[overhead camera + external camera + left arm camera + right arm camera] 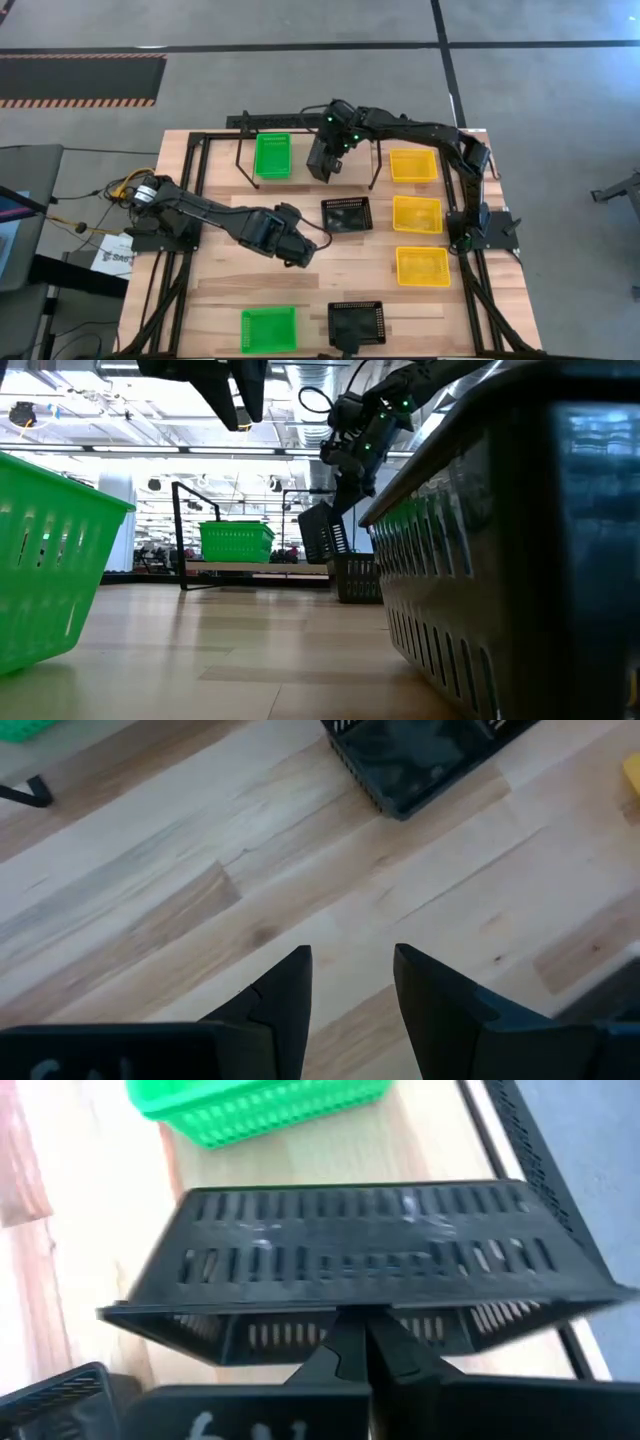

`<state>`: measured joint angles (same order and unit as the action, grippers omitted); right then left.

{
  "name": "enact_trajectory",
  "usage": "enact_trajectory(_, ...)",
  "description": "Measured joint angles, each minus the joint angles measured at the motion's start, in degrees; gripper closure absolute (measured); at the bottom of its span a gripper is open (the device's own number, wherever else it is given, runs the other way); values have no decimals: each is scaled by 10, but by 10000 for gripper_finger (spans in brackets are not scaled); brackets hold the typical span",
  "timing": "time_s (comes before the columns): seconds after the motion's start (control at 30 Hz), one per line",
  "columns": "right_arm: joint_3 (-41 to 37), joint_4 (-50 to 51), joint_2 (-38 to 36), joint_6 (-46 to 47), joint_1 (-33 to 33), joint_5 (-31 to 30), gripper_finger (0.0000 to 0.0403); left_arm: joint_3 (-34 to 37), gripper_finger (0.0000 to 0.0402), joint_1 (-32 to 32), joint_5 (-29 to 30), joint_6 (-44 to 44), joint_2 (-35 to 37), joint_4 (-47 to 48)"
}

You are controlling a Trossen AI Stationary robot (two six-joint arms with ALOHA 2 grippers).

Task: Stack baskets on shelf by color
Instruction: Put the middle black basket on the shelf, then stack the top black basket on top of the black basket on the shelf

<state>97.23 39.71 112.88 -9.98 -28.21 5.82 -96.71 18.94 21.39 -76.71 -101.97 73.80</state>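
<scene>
The shelf [300, 180] stands at the table's far side with a green basket [272, 156] on its plank; in the low view this looks like two stacked green baskets [236, 542]. My right gripper [327, 150] is over the shelf's middle, shut on a tilted black basket [319, 160]. A second black basket [347, 214] rests on the table in front of the shelf. My left gripper [303, 252] hovers open over bare wood, near-left of that black basket [420, 760]. Three yellow baskets [417, 213] sit in a row on the right. My right gripper [365, 1348] pinches the black basket by the rim of one long wall [345, 1315], at its middle, coming from above. The basket [322, 532] is lifted clear of the plank and hangs tilted, its bottom turned toward the green stack.
A green basket [268, 329] and a black basket [357, 323] sit at the table's near edge and fill the low view's sides. The shelf's wire legs [240, 165] stand beside the stacks. Bare wood lies between the near baskets and the shelf.
</scene>
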Motion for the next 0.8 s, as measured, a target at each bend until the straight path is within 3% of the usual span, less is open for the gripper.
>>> enact_trajectory(0.57,0,-50,0,-14,13,33,403,0,271,-7,-1,-5,0,-4)
enact_trajectory(0.8,1,18,-7,-9,44,33,403,0,271,-7,-1,2,0,2)
